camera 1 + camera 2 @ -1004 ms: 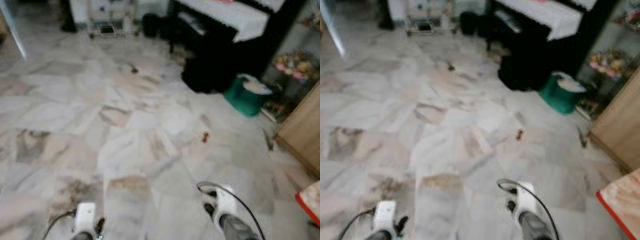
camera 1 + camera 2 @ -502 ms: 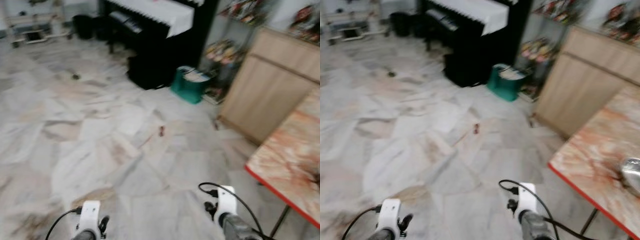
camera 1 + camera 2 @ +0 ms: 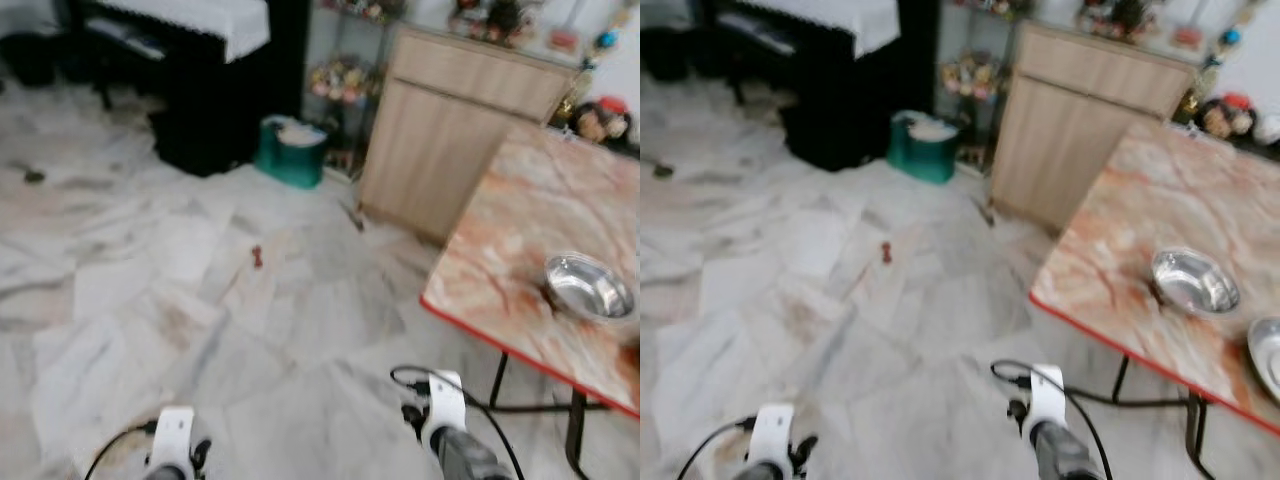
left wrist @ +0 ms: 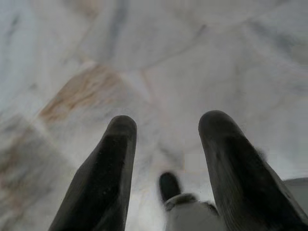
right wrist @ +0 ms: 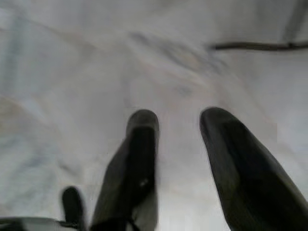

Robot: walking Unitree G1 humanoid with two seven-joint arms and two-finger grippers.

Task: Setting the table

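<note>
**View swings right, table now in sight**

Left gripper (image 4: pixel 166 144) hangs low over the marble floor (image 3: pixel 150 300), fingers apart, nothing between them, only floor tiles beyond the tips. Right gripper (image 5: pixel 178 144) same: fingers spread, empty, pointing down at floor with a dark table leg line past the tips.

Change: whole picture has shifted compared with a second ago, so the camera turned, not the things. Then it was nearly all floor with the piano (image 3: pixel 190 40) ahead; now piano sits far forward and left, green bin far ahead between the two grippers. Small red bit (image 3: pixel 256 256) on the floor lies ahead, between the two grippers. Wooden cabinet (image 3: pixel 450 130) is forward of the right gripper.

Table (image 3: pixel 1110 240), marble top with red edge, now ahead and right of the right gripper, well apart. On it a steel bowl (image 3: pixel 1194 281), and a second steel dish (image 3: pixel 1265 355) at the frame edge.

Judgement: approach stage, robot facing toward the table; nothing carried, so a pickup probably comes first.
</note>
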